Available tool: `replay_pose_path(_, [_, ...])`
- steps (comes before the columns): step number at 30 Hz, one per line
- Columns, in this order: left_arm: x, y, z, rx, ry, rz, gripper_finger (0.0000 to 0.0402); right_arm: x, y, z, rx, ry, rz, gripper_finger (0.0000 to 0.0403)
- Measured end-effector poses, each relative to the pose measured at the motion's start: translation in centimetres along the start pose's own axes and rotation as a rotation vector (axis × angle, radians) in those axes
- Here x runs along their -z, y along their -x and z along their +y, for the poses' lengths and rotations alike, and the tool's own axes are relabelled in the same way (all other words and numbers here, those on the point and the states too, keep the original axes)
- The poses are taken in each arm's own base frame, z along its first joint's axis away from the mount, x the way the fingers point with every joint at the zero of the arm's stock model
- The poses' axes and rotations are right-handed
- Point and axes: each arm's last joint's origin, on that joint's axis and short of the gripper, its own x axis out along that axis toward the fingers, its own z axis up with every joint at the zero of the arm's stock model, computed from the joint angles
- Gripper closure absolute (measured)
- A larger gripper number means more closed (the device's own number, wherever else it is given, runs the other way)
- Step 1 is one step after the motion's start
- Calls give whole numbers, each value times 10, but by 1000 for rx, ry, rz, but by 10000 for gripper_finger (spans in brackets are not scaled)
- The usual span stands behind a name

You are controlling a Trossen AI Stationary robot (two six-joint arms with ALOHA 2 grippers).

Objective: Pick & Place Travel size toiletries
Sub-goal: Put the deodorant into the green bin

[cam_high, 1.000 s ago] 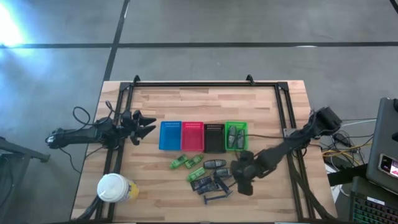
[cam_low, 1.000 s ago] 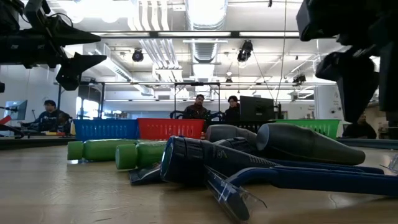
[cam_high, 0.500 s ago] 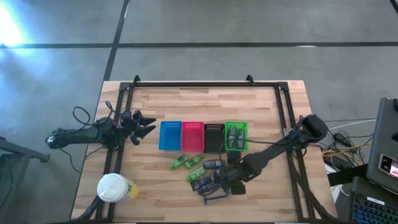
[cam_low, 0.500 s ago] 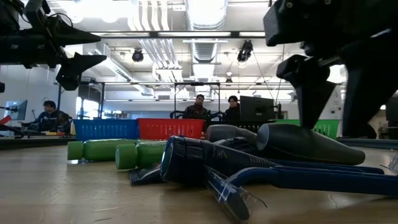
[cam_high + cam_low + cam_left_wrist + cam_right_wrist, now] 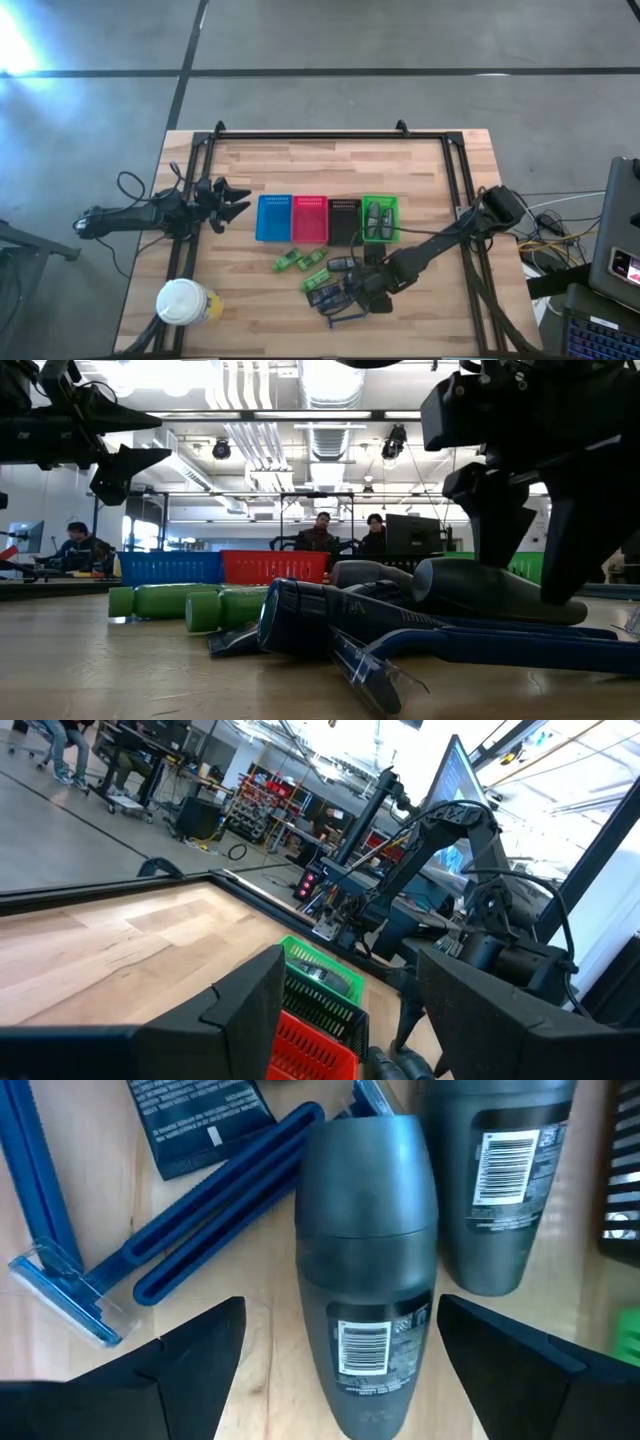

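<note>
The toiletries lie in a pile near the table's near edge: green bottles (image 5: 300, 262), grey tapered tubes (image 5: 347, 264), dark packets (image 5: 325, 296) and blue razors (image 5: 347, 316). My right gripper (image 5: 366, 286) is open above the pile. In the right wrist view its fingers (image 5: 190, 1370) stand on either side of one grey tube (image 5: 365, 1270), with gaps showing. That tube lies tilted, one end on a blue razor, beside a second tube (image 5: 495, 1180). In the low view the same fingers (image 5: 500, 510) reach down around that first grey tube (image 5: 490, 590). My left gripper (image 5: 236, 200) waits open, left of the baskets.
Blue (image 5: 273, 217), red (image 5: 309, 219), black (image 5: 344, 220) and green (image 5: 379, 205) baskets stand in a row behind the pile; the green one holds grey tubes. A white-lidded yellow cup (image 5: 185, 302) stands at the near left corner. A black frame (image 5: 300, 134) borders the table.
My right gripper has moved toward the table's left, from beside the pile to over it. It has come down around the grey tube, staying open. The toiletries have not moved.
</note>
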Motion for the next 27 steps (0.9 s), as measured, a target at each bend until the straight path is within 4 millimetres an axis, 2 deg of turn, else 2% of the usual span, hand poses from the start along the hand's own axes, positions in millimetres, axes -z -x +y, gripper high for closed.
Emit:
replay_pose_path(12, [0,0,0,0,0,1,168,-7,-9,-11,-46,-54,-52,110])
replay_pose_path(18, [0,0,0,0,0,0,167,-12,-9,-14,-55,-56,-90,96])
replay_pose_path(27, [0,0,0,0,0,0,167,-5,-23,-18,-65,-73,-117,80])
